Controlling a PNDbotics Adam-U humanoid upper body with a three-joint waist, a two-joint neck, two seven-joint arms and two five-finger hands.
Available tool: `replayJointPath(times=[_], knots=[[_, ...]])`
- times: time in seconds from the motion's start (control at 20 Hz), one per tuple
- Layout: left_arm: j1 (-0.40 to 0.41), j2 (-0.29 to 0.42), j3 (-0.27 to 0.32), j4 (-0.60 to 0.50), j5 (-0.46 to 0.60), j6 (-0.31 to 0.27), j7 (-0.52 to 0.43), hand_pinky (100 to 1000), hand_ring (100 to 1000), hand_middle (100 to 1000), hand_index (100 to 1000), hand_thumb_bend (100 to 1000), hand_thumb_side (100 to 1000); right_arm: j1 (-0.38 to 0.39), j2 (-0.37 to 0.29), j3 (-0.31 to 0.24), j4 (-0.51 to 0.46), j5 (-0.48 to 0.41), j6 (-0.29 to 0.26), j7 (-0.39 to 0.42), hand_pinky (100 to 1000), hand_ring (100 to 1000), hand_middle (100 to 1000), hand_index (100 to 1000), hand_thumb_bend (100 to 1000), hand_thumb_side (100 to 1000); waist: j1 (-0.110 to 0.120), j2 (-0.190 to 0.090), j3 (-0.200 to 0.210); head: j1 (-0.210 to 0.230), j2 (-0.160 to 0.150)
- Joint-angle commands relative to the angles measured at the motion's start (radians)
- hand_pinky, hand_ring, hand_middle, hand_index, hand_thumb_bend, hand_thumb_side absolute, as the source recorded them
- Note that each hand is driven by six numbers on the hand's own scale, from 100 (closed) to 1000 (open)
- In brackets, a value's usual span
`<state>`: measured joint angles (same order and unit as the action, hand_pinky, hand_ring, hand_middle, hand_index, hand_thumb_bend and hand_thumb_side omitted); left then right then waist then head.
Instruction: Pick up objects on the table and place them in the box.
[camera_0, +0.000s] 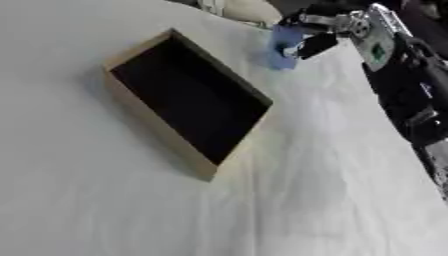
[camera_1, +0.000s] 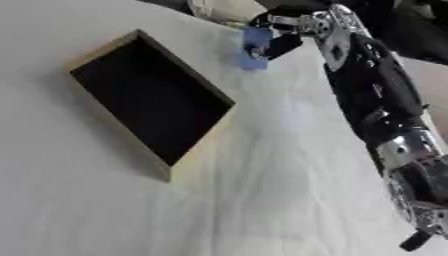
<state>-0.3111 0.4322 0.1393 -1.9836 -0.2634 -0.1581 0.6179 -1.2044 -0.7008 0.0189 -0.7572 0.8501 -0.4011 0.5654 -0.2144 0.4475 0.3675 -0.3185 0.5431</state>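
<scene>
Risk first: my right hand (camera_0: 317, 36) has its fingers curled around the blue block (camera_0: 282, 46) near the table's (camera_0: 131, 200) far edge, just past the box's (camera_0: 194, 95) far corner, and the hold looks shallow. A slip would drop it short of the box. Count: one block, one box. My left hand is out of view.

Blurred blue object (camera_0: 282, 46) partly behind right hand's (camera_0: 325, 31) fingers (camera_0: 315, 45)

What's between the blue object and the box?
Only bare white tablecloth lies between the blue object, gripped by the right robot hand, and the box; clearest in the left eye view.
</scene>
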Motion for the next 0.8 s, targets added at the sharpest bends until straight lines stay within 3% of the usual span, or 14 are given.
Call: replayJointPath(times=[0.05, 0.45, 0.8], knots=[[-0.006, 0.023, 0.004, -0.016, -0.002, 0.002, -0.002, 656, 670, 722, 724, 148, 829, -0.018, -0.039, -0.003, -0.018, -0.017, 0.000, -0.007, 914, 884, 573, 713, 100, 674, 0.017, -0.031, -0.008, 0.004, -0.001], [-0.001, 0.022, 0.005, -0.016, 0.004, 0.004, -0.005, 657, 670, 722, 726, 154, 825, -0.027, -0.044, 0.001, -0.041, -0.039, -0.008, -0.025, 866, 811, 517, 658, 100, 654, 0.029, -0.056, -0.028, 0.011, 0.017], [0.005, 0.023, 0.006, -0.016, 0.013, 0.005, -0.008, 658, 670, 722, 727, 162, 820, -0.038, -0.040, 0.055, -0.109, -0.098, -0.042, 0.002, 870, 816, 527, 665, 100, 667, 0.045, -0.091, -0.055, 0.032, 0.054]])
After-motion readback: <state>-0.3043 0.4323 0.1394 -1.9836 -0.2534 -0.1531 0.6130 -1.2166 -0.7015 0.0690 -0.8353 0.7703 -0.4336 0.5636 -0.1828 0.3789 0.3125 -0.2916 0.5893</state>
